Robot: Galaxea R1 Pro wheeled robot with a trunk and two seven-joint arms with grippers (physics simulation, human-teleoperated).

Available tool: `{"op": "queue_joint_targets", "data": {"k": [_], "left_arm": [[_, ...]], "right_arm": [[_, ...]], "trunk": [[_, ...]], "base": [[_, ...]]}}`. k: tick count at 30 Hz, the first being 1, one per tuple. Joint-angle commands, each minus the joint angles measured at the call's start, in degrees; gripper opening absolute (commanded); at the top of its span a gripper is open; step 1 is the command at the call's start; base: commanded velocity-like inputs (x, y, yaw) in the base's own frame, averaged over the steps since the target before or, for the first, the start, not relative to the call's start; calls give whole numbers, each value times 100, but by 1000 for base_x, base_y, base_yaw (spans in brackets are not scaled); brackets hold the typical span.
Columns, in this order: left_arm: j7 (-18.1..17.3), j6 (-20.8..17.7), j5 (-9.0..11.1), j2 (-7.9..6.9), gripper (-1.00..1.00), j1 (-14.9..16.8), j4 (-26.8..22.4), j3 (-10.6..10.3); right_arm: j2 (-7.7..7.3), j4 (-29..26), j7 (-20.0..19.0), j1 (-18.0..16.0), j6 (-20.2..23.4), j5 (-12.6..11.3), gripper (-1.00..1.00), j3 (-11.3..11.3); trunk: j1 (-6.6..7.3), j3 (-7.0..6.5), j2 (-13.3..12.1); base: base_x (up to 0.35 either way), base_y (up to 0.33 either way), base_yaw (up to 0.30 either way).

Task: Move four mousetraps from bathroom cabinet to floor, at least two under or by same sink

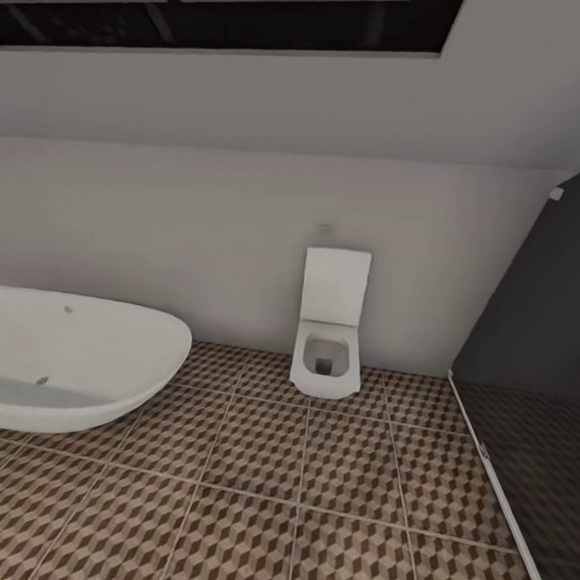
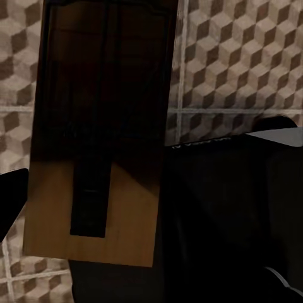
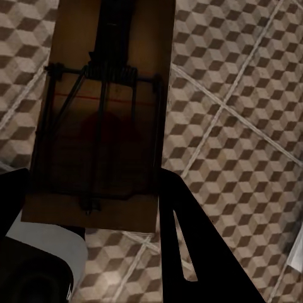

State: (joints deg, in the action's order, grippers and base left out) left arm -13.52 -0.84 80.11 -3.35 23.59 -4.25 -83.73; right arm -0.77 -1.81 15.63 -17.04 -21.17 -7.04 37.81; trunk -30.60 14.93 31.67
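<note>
Two end effectors each clamp one mousetrap: left point(image 2: 101, 145), right point(image 3: 104, 120).

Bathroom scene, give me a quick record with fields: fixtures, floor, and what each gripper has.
room: bathroom, seen from the head view
fixtures: oval white bathtub at left; square white toilet against the back wall
floor: cube-pattern tiles, pale grout lines
left gripper: mousetrap close in front of the left wrist camera, above the tiles; grip looks likely
right gripper: second mousetrap, wire spring visible, above the tiles; grip looks likely
sink: not identifiable here
</note>
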Motion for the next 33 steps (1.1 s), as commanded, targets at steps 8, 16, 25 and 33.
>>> {"op": "queue_joint_targets", "data": {"k": [8, 16, 25, 33], "left_arm": [[-10, -3, 39, 0, -100, 6, -6, -47], [-10, -3, 39, 1, -100, 6, -6, -47], [-10, -3, 39, 0, -100, 6, -6, -47], [-10, -3, 39, -7, -100, 6, -6, -47]], "right_arm": [[-8, -3, -22, -1, -23, -62, -100, 51], [-4, -3, -25, -1, -23, -61, -100, 51], [-4, -2, -25, -1, -24, -61, -100, 51], [-4, -3, -25, -1, -24, -61, -100, 51]], "trunk": [[-2, 8, 7], [-2, 8, 7], [-2, 8, 7], [-2, 8, 7]], "base": [[0, 0, 191], [0, 0, 168], [0, 0, 282], [0, 0, 287]]}}
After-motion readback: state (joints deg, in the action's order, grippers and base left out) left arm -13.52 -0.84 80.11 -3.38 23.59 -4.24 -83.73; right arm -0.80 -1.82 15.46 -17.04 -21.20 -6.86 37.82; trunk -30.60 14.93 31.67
